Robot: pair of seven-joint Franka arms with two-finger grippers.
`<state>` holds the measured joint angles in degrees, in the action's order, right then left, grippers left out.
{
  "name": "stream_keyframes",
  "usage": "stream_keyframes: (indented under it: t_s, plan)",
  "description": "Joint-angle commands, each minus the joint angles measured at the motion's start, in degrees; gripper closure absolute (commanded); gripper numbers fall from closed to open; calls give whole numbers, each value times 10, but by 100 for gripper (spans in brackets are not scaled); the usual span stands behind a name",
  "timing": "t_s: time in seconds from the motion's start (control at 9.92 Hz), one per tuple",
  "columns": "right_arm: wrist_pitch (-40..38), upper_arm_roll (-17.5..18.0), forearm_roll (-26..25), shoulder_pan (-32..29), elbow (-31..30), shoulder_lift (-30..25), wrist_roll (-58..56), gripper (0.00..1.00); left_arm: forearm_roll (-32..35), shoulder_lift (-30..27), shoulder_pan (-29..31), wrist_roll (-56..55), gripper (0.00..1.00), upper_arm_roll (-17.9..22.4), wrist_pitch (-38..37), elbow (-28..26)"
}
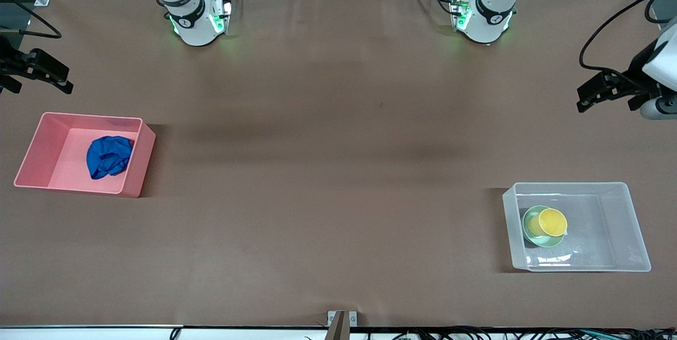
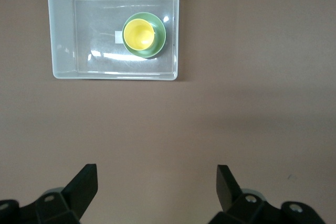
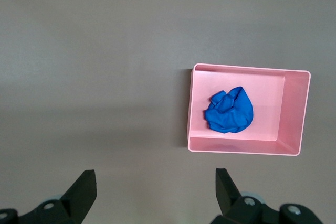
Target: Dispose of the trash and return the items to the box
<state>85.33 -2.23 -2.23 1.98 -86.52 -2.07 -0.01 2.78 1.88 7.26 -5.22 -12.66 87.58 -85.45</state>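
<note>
The blue cloth wad (image 1: 109, 156) lies inside the pink bin (image 1: 37, 145) at the right arm's end of the table, resting on the bin floor toward the wall that faces the table's middle. The yellow cup (image 1: 552, 222) sits tilted in the mint-green bowl (image 1: 530, 234), and both sit inside the clear plastic bin (image 1: 624, 223) at the left arm's end of the table, close to the wall that faces the table's middle. In the left wrist view a small white sticker (image 2: 118, 36) shows on the bin floor, just beside the bowl.

The right gripper (image 1: 45, 73) hangs in the air over bare table at the right arm's end, well apart from the pink bin. Its fingers (image 3: 84, 190) are spread wide with nothing between them.

The left gripper (image 1: 603, 90) hangs over bare table at the left arm's end, well apart from the clear bin. Its fingers (image 2: 84, 184) are likewise spread wide and empty. Both arms reach outward from their bases to the table's ends.
</note>
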Motion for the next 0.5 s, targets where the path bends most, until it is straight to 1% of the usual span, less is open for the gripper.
stream_keyframes:
  t_s: [0.0,0.4]
  plan:
    - [-8,-1,6,0,6,1,-5,0,-21,-29,-14,10,0,19,-11,-47]
    - [-8,-1,6,0,6,1,-5,0,-20,-35,-13,11,0,21,-12,-48]
